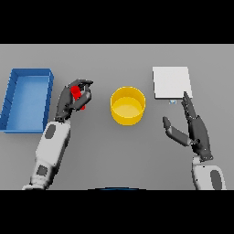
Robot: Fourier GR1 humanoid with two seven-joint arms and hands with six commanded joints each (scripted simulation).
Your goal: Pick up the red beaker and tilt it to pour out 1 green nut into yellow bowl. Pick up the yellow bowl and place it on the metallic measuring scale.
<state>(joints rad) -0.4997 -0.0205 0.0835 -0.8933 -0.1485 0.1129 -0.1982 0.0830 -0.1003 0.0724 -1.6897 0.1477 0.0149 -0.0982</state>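
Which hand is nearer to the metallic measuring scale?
Right. The right hand is just below the metallic measuring scale, its fingertips at the scale's near edge. The left hand, holding the red beaker, is far left, beyond the yellow bowl.

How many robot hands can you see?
2. The left hand is on the left, curled round the red beaker. The right hand is on the right, open, just below the metallic measuring scale.

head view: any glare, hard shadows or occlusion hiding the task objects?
Head view: light is flat and even, with no glare on the scale or table; yellow bowl is fully visible, its inner wall slightly shaded; left hand covers most of the red beaker; right hand hides a bit of the scale's near right corner.
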